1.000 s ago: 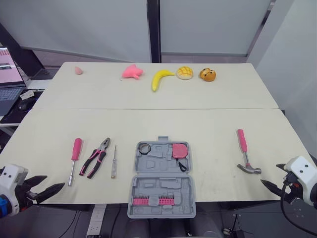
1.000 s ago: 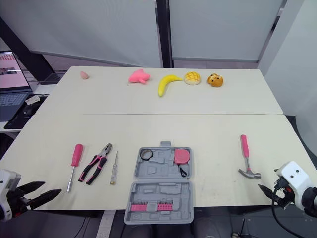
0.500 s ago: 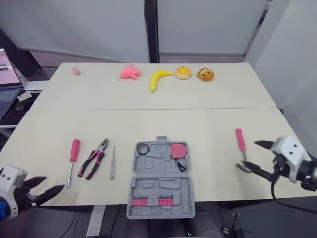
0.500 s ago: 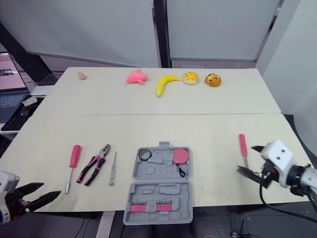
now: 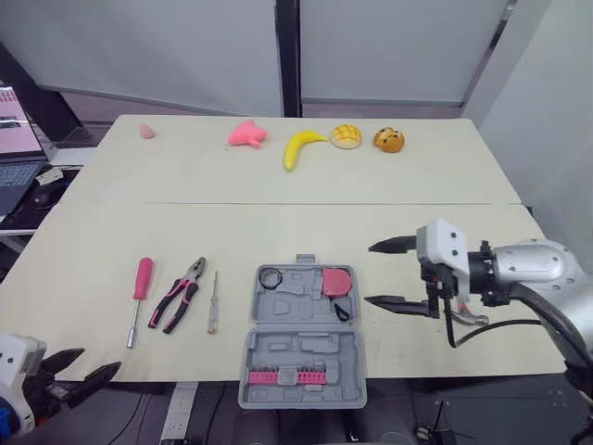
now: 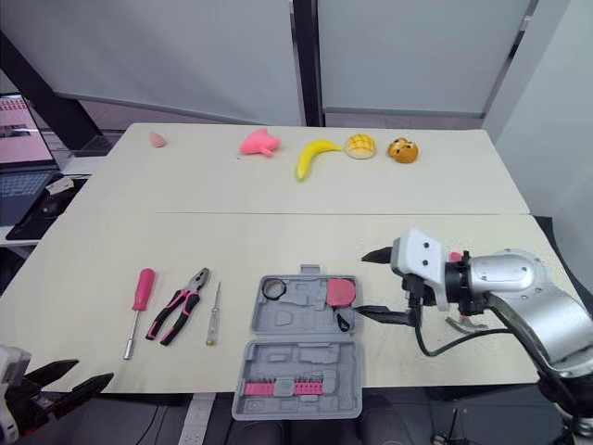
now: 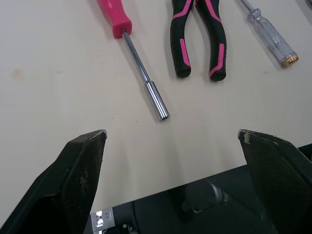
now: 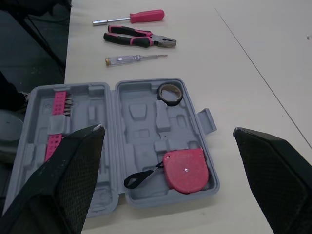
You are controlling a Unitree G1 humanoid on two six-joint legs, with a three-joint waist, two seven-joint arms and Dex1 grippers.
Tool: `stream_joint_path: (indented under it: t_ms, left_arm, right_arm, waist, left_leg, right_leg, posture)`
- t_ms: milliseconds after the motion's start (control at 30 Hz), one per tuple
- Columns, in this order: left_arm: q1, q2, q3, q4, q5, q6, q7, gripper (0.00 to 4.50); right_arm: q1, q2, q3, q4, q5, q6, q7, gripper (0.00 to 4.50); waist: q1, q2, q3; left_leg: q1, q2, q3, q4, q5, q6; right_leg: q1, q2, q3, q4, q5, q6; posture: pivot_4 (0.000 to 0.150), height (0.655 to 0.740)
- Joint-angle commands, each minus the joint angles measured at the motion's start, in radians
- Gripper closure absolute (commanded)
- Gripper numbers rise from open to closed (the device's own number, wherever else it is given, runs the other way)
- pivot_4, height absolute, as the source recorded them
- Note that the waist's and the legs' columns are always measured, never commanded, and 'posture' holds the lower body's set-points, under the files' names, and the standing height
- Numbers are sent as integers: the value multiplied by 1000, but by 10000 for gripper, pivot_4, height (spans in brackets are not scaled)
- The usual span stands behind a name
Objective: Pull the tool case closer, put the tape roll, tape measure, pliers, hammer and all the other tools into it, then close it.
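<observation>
Right now the right gripper [image 5: 371, 273] hovers wide open and empty just right of the open tool case [image 5: 296, 348], which sits at the table's [image 5: 278, 232] near edge holding the tape roll [image 5: 271, 277] and tape measure [image 5: 336, 281]. Left of it lie the pliers [image 5: 181, 295] and two screwdrivers [image 5: 141, 283]. The hammer [image 6: 460, 324] is mostly hidden behind the right arm. The left gripper [image 5: 100, 360] hangs open and empty off the near-left edge.

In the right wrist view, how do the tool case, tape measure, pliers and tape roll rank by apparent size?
1. tool case, by far the largest.
2. tape measure or pliers: unsure, as the pliers look longer but thinner, and the tape measure lies nearer the camera.
3. tape roll, the smallest.
</observation>
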State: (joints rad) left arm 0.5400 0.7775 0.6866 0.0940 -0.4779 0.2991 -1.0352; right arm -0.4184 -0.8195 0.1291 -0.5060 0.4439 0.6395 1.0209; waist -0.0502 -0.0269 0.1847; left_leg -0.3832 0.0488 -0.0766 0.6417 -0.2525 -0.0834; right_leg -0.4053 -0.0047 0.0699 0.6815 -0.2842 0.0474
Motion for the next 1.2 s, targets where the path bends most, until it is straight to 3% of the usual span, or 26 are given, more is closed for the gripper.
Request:
stream_joint_path:
  t_ms: [33,167,400,767,1200]
  left_arm:
    - [26,-22,49,-78,-39,19,13,0]
    - [4,-53,26,-179,-70,74,61,0]
    - [-200,-101,-111,-275,-52,177,238,0]
    - [-507,-94,-355,-115,101,274,402,0]
    - [-637,-89,-490,41,192,328,405,0]
  right_arm:
    - [-53,20,24,24,-22,-31,3,197]
    - [-62,40,43,25,-24,-33,4,197]
    - [-78,81,62,-1,-19,-21,-11,197]
    - [-111,124,121,-12,-41,-28,-24,197]
    - [-134,151,142,-5,-60,-32,-18,197]
  waist:
    - [1,0,0]
    - [6,0,0]
    - [14,0,0]
    - [15,-1,0]
    - [17,0,0]
  left_leg:
    - [0,0,0,0,0,0]
    - [0,0,0,0,0,0]
    - [0,0,0,1,0,0]
    - [0,0,-1,1,0,0]
    - [-1,0,-2,1,0,0]
  right_leg:
    - [0,0,0,0,0,0]
    - [0,0,0,0,0,0]
    - [1,0,0,0,1,1]
    - [0,1,0,0,4,-3]
    - [0,1,-1,1,4,-3]
  posture:
    - [1500,7255]
    - [1500,7255]
    - [1500,7255]
    - [1500,7255]
    - [1500,7255]
